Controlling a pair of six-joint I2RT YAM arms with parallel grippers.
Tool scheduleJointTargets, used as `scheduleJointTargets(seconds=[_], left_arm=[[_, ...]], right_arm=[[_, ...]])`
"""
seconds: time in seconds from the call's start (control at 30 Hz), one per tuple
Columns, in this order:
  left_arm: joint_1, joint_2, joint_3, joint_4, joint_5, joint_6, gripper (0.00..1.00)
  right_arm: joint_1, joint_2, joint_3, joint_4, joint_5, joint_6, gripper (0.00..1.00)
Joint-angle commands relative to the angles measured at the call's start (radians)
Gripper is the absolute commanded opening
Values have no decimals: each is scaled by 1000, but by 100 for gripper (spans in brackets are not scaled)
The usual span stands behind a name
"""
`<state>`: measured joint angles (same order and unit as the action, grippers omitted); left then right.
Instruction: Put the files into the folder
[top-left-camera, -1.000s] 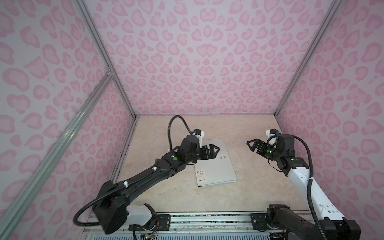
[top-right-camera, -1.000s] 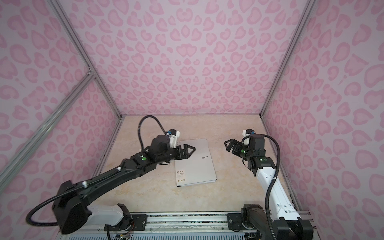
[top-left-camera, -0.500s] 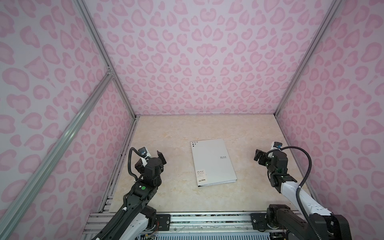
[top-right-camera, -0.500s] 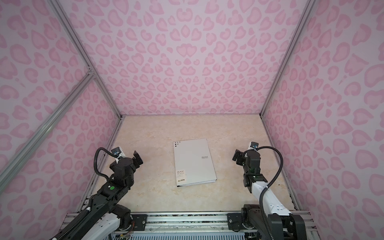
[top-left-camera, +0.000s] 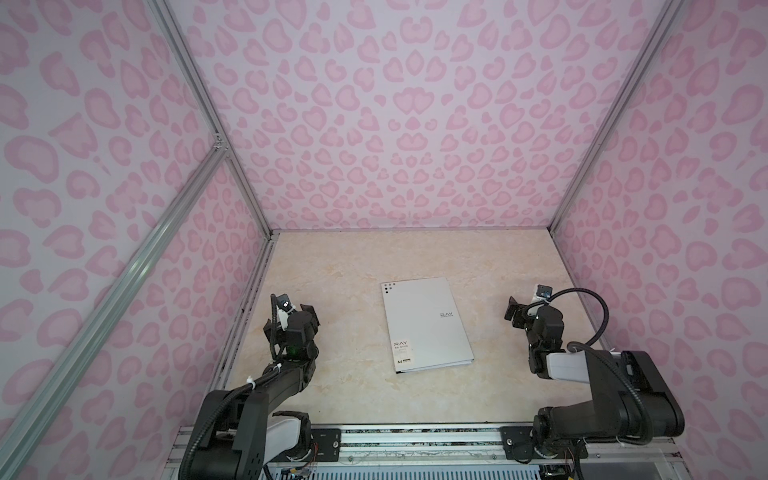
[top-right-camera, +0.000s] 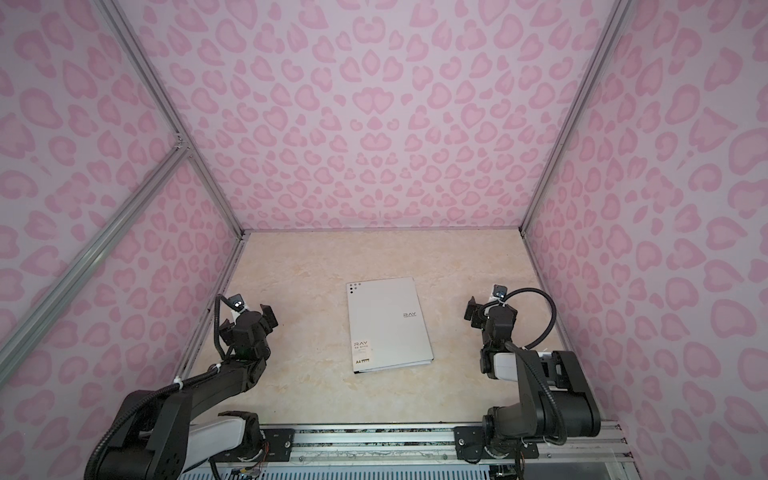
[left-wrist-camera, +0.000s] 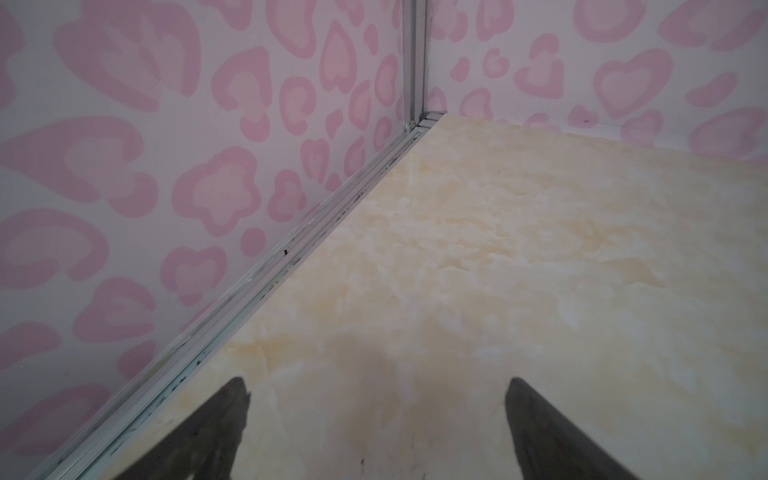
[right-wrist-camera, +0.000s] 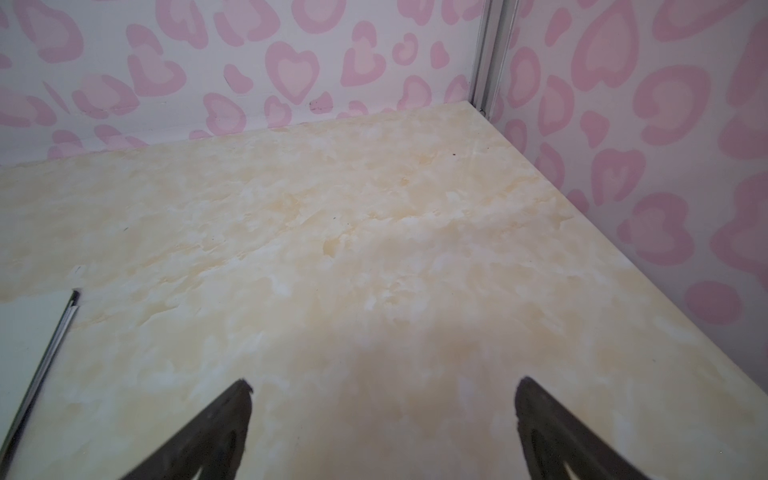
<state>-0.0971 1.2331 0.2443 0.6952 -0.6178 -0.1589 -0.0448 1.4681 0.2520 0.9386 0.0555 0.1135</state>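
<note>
Pink heart-print walls (top-left-camera: 395, 124), beige marbled counter (top-left-camera: 357, 266) | both top views: grey RAY folder (top-left-camera: 426, 324) closed, flat mid-counter (cover up), between both arms, touched by neither | left wrist: left end effector (left-wrist-camera: 376, 386) spread above bare counter | right wrist: right end effector (right-wrist-camera: 382, 386) spread, folder's corner near.

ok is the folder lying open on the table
No, the folder lies closed, its grey cover with the lettering facing up.
</note>
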Motion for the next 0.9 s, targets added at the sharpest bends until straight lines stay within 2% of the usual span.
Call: scheduleJointTargets(seconds=[0.0, 0.03, 0.1, 0.13, 0.2, 0.23, 0.3, 0.43, 0.53, 0.6, 0.8, 0.87], left_arm=[[26, 96, 6, 309, 169, 63, 97], [38, 162, 13, 363, 204, 60, 97], [54, 213, 63, 310, 318, 91, 97], [61, 245, 61, 348, 329, 88, 97], [96, 230, 50, 334, 355, 46, 97], [108, 240, 40, 371, 373, 41, 97], [108, 238, 55, 337, 369, 41, 97], [57, 241, 59, 340, 283, 75, 97], [60, 239, 60, 336, 296, 76, 97], [51, 242, 58, 346, 282, 81, 97], [84, 247, 81, 301, 377, 78, 97], [81, 244, 81, 298, 478, 120, 97]], right_arm=[[-9, 100, -3, 261, -59, -32, 99], [-10, 108, 5, 261, -73, -37, 99], [-9, 63, 55, 94, -79, -48, 99], [-3, 65, 66, 68, -69, -53, 99], [-1, 103, 42, 175, -89, -59, 99], [-4, 104, 46, 173, -117, -68, 99], [-3, 92, 77, 87, -137, -81, 99], [-4, 103, 70, 118, -140, -84, 99], [30, 99, 83, 89, -77, -105, 99], [32, 102, 80, 102, -75, -105, 99], [32, 101, 81, 97, -74, -106, 99], [33, 102, 80, 98, -72, -107, 99]])
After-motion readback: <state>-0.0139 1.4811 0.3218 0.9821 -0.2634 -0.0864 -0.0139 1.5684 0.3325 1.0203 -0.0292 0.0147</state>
